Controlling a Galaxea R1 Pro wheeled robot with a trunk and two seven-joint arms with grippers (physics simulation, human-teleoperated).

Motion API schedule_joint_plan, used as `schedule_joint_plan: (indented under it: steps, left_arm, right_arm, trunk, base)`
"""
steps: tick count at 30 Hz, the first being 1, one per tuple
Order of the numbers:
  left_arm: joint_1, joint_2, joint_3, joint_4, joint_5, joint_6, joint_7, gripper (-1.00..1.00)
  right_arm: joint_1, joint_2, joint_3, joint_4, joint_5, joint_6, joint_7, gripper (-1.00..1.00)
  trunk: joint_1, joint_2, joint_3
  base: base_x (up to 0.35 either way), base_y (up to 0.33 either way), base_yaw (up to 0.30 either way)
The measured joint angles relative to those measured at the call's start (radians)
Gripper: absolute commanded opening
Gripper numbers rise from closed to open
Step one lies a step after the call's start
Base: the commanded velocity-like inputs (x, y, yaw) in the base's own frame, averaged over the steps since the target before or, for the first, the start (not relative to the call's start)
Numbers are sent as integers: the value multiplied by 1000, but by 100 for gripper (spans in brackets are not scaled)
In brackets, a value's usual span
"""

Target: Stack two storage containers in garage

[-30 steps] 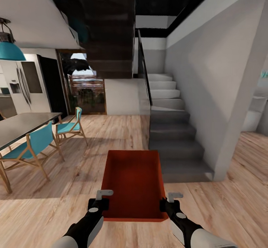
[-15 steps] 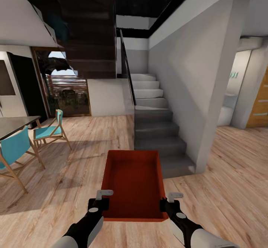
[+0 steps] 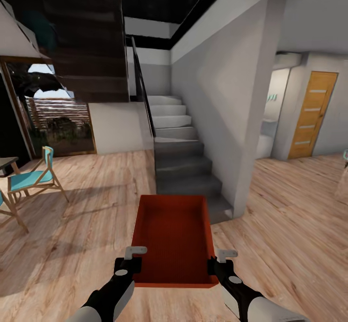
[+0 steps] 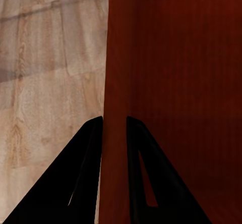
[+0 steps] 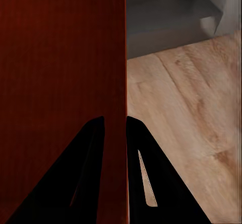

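Held level above the light wood plank floor (image 3: 290, 244), the red-orange storage container (image 3: 173, 237) is carried between the two arms, open top up, its long axis running from near to far toward the grey staircase (image 3: 183, 167). The left gripper (image 3: 129, 259) is clamped on the container's left wall near the near corner, one finger on each side of the thin wall (image 4: 115, 82). The right gripper (image 3: 218, 260) is clamped likewise on the right wall (image 5: 125, 57).

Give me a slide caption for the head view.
Both grippers, left and right, carry a red-orange storage container over wood flooring in front of a grey staircase.
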Motion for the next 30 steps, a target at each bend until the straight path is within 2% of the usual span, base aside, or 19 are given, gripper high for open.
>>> schedule_joint_plan:
  steps: [30]
  left_arm:
    - [0,0,0,0,0,0,0,-100]
  right_arm:
    - [0,0,0,0,0,0,0,-100]
  trunk:
    - [0,0,0]
  base:
    - [0,0,-281]
